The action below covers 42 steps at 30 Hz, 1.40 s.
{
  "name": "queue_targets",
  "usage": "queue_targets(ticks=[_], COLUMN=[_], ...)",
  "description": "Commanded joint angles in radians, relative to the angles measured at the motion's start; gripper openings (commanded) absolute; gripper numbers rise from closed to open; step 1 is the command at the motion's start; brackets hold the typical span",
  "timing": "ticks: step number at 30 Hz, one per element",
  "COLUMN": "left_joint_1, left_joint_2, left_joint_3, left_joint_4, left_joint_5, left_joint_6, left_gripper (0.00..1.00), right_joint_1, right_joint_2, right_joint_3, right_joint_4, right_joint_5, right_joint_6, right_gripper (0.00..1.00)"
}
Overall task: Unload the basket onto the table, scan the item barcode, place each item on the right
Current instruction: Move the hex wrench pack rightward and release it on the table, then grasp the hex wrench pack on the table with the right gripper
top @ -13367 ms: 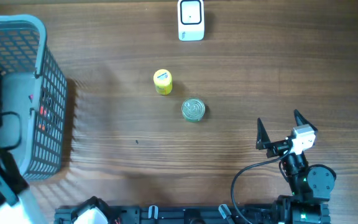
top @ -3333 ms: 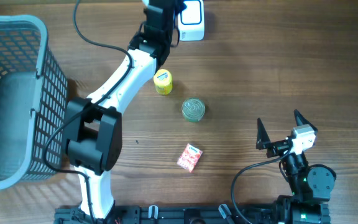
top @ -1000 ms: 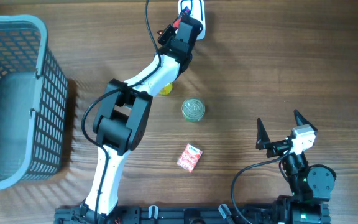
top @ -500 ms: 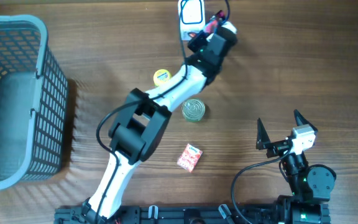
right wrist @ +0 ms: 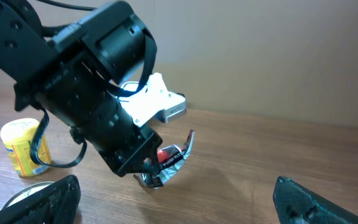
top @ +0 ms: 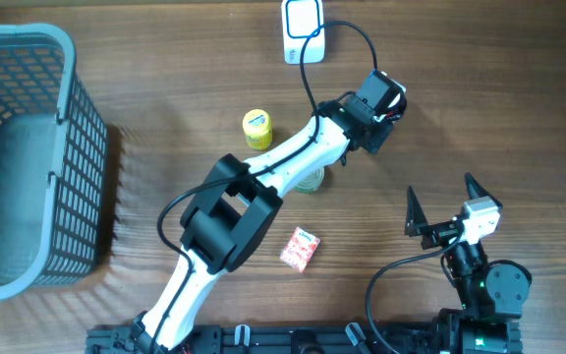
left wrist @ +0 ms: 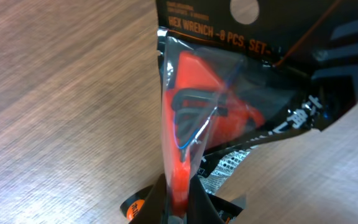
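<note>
- Hex wrench pack (left wrist: 229,118): a black card with a red holder under clear plastic. It is pinched at its lower edge by the left gripper (left wrist: 178,200), whose jaws are clenched on it, and the card stands out beyond the fingertips.
- A patch of fine black-and-white print just past the jaws may be the barcode, but it is too blurred to tell.
- White scanner (top: 303,29): off to one side of the left jaws, at the table's far edge, apart from the pack.
- Round can (top: 312,181) and yellow tub (top: 256,128): back along the left arm from the jaws, the can partly under the arm.
- Red snack packet (top: 301,248): farther back, beside the arm's elbow.
- Right gripper (top: 440,192): jaws spread wide, holding nothing, on the near side of the left jaws and well apart.
- Grey basket (top: 28,37): farthest from both pairs of jaws.
</note>
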Motion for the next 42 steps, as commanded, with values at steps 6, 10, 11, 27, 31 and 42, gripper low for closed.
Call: queue_targets(ticks=[6,10,11,27,31,42], left_joint_1=[0.003,0.002,0.002,-0.076,0.015,0.325], left_joint_2=[-0.071,-0.071,-0.070,-0.018,-0.075,-0.511], left_joint_3=[0.017,0.016,0.016,0.014,0.016,0.016], left_joint_4=[-0.140,-0.139,-0.139,-0.141,-0.166,-0.204], left_joint_5=[0.217,0.218,0.229,0.201,0.180,0.278], left_joint_6=[-0.013,-0.013,-0.013,-0.013,-0.013,-0.021], left_gripper=[0.04,0.04,0.04,0.85,1.00,1.00], right_joint_1=[-0.003,-0.010,-0.010,-0.010,-0.010,-0.010], right_joint_2=[-0.005,-0.005,-0.005,-0.005,-0.005,0.187], right_joint_3=[0.185,0.419,0.449,0.492,0.492,0.393], right_joint_4=[-0.217,-0.547,-0.587,-0.769,-0.787,-0.791], right_joint_5=[0.011,0.129,0.129,0.027,0.128,0.299], right_joint_6=[0.216,0.237,0.236,0.400,0.578,1.122], right_gripper=[1.00,1.00,1.00,1.00,1.00,1.00])
